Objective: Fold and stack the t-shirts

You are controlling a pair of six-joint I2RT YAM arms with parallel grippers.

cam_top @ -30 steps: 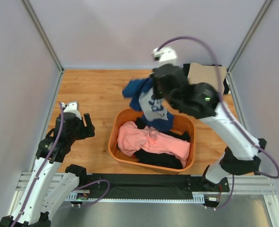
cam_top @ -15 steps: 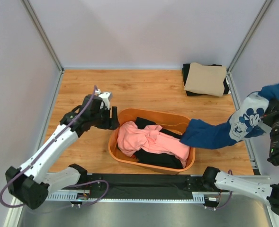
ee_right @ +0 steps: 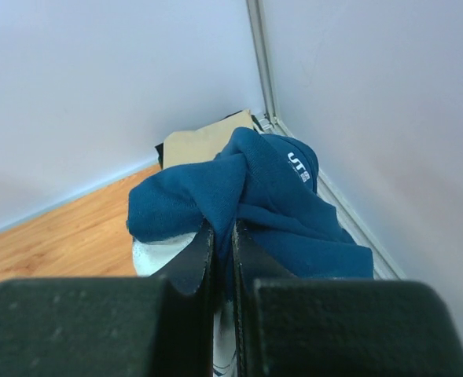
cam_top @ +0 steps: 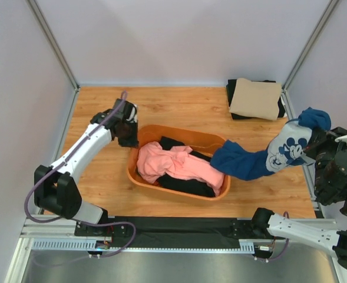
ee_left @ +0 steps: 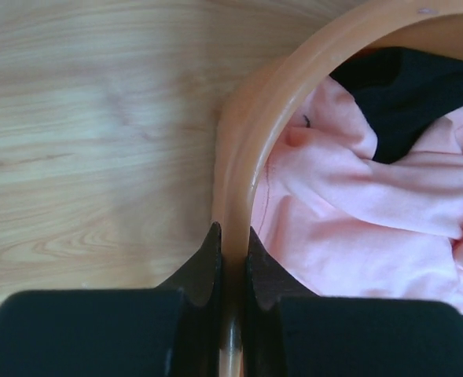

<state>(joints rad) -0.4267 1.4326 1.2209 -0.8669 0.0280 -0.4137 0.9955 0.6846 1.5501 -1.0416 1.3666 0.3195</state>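
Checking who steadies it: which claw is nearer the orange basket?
Left. The left claw grips the rim of the orange basket; the right claw is off to its right, holding the navy t-shirt.

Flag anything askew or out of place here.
The orange plastic basket sits skewed to the wooden table's edges, with the left gripper shut on its rim. The navy blue t-shirt with the cartoon print stretches from over the basket's rim to the right gripper, which is shut on it.
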